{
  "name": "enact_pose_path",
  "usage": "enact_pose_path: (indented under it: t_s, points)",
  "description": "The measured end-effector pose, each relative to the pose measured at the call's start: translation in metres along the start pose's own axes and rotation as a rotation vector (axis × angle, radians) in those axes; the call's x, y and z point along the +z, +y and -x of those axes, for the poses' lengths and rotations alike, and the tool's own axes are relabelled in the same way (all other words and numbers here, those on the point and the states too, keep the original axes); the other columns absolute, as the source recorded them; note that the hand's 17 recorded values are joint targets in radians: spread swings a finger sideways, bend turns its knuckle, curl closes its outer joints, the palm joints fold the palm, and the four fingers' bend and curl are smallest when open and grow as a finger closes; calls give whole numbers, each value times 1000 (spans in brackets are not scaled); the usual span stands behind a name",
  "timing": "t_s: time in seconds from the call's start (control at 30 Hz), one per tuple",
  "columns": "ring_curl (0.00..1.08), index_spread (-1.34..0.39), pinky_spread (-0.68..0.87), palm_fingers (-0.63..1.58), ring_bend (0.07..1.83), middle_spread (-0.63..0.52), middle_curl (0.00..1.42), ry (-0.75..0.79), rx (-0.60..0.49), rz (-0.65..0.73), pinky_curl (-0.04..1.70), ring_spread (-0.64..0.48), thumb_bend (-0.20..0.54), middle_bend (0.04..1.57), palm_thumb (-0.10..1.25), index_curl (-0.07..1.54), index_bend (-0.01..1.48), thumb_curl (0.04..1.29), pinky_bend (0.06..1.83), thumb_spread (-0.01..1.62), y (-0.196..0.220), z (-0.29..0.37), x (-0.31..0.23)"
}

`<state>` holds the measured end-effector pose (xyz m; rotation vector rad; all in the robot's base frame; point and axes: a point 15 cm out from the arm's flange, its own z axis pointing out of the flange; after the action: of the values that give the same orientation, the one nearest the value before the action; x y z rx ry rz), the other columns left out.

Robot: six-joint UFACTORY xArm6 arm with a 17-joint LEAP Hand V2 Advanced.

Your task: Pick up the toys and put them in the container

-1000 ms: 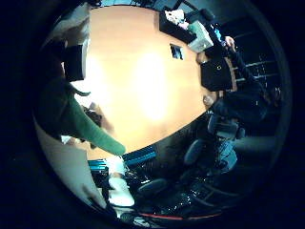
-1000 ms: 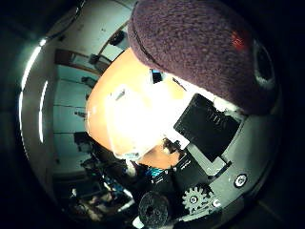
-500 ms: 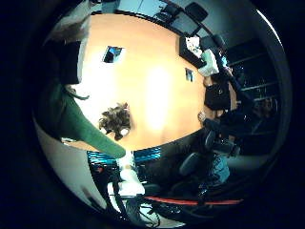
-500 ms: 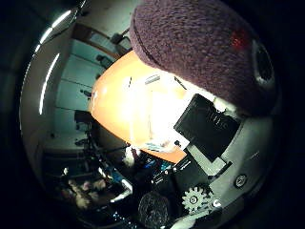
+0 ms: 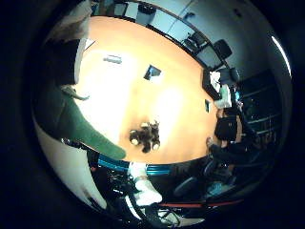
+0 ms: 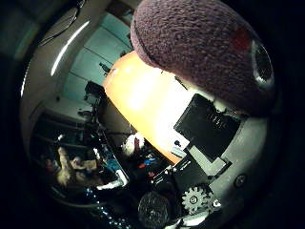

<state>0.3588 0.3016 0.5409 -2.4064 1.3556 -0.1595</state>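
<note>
A purple plush toy (image 6: pixel 205 43) with a red spot and a round grey eye fills much of the right thumb side palm view, pressed close against the palm. My right hand (image 6: pixel 205 129) shows there as black and white parts and a gear beside the toy, and is shut on it. A green soft shape (image 5: pixel 84 129) lies close to the palm in the right little finger side palm view; I cannot tell whether it belongs to the toy. Far below, a dark brown plush toy with pale paws sits on the orange table (image 5: pixel 172 110). I cannot make out a container.
Two small flat things (image 5: pixel 152 72) (image 5: pixel 112 59) lie on the table. Black office chairs (image 5: pixel 221 50) stand along its far edge, and white things (image 5: pixel 225 95) sit at its end. The thumb side view shows the table (image 6: pixel 143 91) and the room's ceiling lights (image 6: pixel 71 48).
The whole picture has swung, so the camera moved over the table. The dark brown plush toy came into view and now sits more centrally. The purple toy stays fixed against the palm.
</note>
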Motion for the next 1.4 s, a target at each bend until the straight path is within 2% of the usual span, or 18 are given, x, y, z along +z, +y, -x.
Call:
enact_pose_path:
  t_s: [0.1, 0.3, 0.37, 0.4, 0.47, 0.57, 0.6, 0.63, 0.67, 0.7, 0.73, 0.77, 0.8, 0.87, 0.97, 1.1, 1.4]
  points:
    - [863, -238, -231, 1078, 1293, -165, 878, 1, -28, 3, 1162, -259, -25, 1282, 1008, 912, 1058, 753, 1111, 946, -7, 14, 15]
    - [861, -241, -238, 1059, 1294, -174, 888, 1, -35, -19, 1144, -258, -18, 1256, 891, 909, 1031, 647, 1095, 1160, -23, 15, 34]
    - [822, -247, -261, 1023, 1274, -188, 874, 8, -33, -11, 1088, -257, -29, 1189, 819, 886, 945, 571, 1054, 1202, -25, 10, 43]
    - [781, -261, -288, 1006, 1239, -196, 851, 14, -24, -2, 1031, -255, -25, 1157, 782, 858, 835, 522, 1014, 1219, -25, 3, 48]
    - [751, -273, -326, 913, 1202, -208, 827, 22, -20, 14, 993, -257, -25, 1117, 756, 841, 724, 488, 987, 1228, -23, -5, 55]
    - [671, -337, -411, 749, 1161, -226, 760, 30, -26, 34, 900, -281, -20, 995, 724, 757, 425, 416, 935, 1247, -19, -14, 65]
    - [664, -351, -413, 723, 1156, -227, 754, 31, -33, 36, 895, -285, -20, 980, 717, 745, 393, 408, 929, 1244, -19, -16, 66]
    - [638, -382, -367, 489, 1071, -236, 717, 31, -41, 36, 894, -287, -21, 881, 700, 725, 381, 388, 883, 1244, -19, -18, 66]
    - [622, -397, -307, 383, 1015, -236, 701, 33, -48, 40, 897, -270, -24, 850, 686, 711, 383, 377, 848, 1238, -18, -21, 67]
    - [584, -428, -217, 290, 955, -216, 658, 34, -52, 46, 887, -226, -24, 745, 671, 675, 374, 366, 835, 1229, -17, -23, 68]
    - [544, -456, -76, 166, 875, -161, 592, 30, -60, 51, 885, -120, -23, 603, 656, 626, 341, 353, 858, 1214, -16, -22, 68]
    - [517, -466, -9, 75, 830, -121, 557, 27, -71, 64, 876, -58, -28, 527, 643, 595, 311, 346, 861, 1204, -13, -23, 69]
    - [472, -481, 125, 23, 760, -52, 505, 27, -78, 81, 851, 49, -33, 445, 613, 547, 275, 332, 859, 1184, -9, -25, 70]
    - [408, -485, 298, 10, 667, 27, 452, 27, -95, 114, 797, 155, -35, 383, 560, 483, 221, 311, 836, 1156, -1, -27, 72]
    - [352, -481, 448, 20, 604, 99, 400, 26, -108, 114, 713, 215, -29, 316, 510, 417, 173, 291, 784, 1128, 0, -27, 71]
    - [308, -473, 543, 48, 557, 124, 360, 24, -123, 110, 626, 247, -25, 266, 483, 353, 164, 279, 752, 1107, 0, -27, 68]
    - [258, -438, 570, 99, 494, 102, 335, 49, -77, 141, 508, 243, -23, 237, 462, 294, 163, 271, 708, 1092, 23, -60, 38]
